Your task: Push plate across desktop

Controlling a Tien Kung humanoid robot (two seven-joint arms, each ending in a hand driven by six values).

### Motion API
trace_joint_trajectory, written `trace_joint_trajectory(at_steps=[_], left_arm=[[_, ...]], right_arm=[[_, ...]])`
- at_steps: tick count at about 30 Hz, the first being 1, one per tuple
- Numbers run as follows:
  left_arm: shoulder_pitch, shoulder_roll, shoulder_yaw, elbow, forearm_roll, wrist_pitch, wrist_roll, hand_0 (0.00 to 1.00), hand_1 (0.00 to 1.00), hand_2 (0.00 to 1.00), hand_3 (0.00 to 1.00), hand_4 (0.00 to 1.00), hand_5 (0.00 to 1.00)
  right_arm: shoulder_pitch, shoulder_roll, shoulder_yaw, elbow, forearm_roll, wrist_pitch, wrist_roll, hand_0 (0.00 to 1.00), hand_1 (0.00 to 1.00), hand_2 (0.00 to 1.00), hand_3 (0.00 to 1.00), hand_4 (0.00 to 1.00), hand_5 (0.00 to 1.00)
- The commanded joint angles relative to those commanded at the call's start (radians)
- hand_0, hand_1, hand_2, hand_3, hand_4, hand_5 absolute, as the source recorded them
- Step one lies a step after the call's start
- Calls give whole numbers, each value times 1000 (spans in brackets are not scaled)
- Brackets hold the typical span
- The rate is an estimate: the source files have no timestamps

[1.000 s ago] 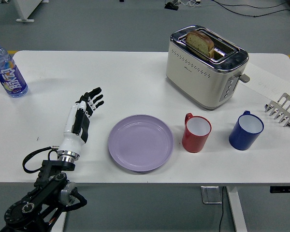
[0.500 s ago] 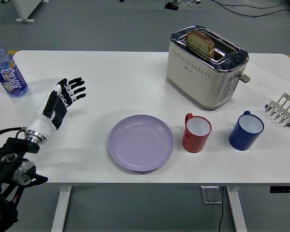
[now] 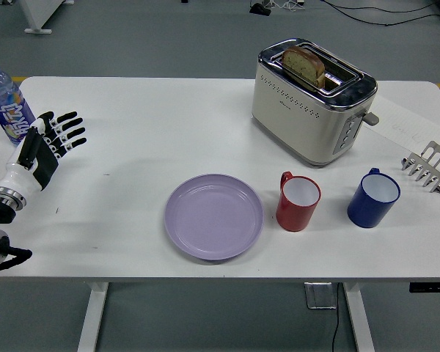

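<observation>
Left hand [image 3: 50,139] at the left edge of the frame, fingers spread and holding nothing, well apart from the lilac plate [image 3: 213,216].
The hand hovers over the white table [image 3: 169,125] just beside a blue-labelled water bottle [image 3: 9,106] at upper left. The plate lies empty at lower centre, near the table's front edge. To its right stand a red mug [image 3: 298,201] and a blue mug [image 3: 373,198]; above them, a cream toaster [image 3: 312,100] holds a slice of bread [image 3: 304,66]. A metal toast rack [image 3: 430,166] sits at the right edge.
</observation>
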Motion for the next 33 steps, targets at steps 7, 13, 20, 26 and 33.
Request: trace_joint_trajectory(at_steps=[7, 13, 20, 26, 33], left_arm=[[14, -8, -54, 20, -4, 20, -18, 742, 793, 784, 728, 536, 998], [25, -16, -82, 35, -11, 19, -17, 743, 793, 785, 728, 538, 998], [30, -20, -101, 44, -18, 19, -15, 743, 793, 785, 728, 540, 998], [33, -22, -109, 48, -20, 19, -17, 741, 792, 786, 727, 539, 998], [34, -25, -109, 53, -21, 20, -18, 740, 791, 787, 726, 539, 998]], right_arm=[[-1, 0, -1, 0, 2, -1, 1, 686, 690, 778, 723, 357, 326], [0, 0, -3, 0, 3, -2, 1, 686, 690, 778, 721, 357, 326], [1, 0, -6, 0, 5, -3, 1, 686, 691, 778, 722, 356, 326], [1, 1, -9, 0, 8, -4, 1, 686, 690, 778, 722, 356, 326], [1, 1, -12, 0, 10, -4, 1, 686, 690, 779, 722, 356, 326]])
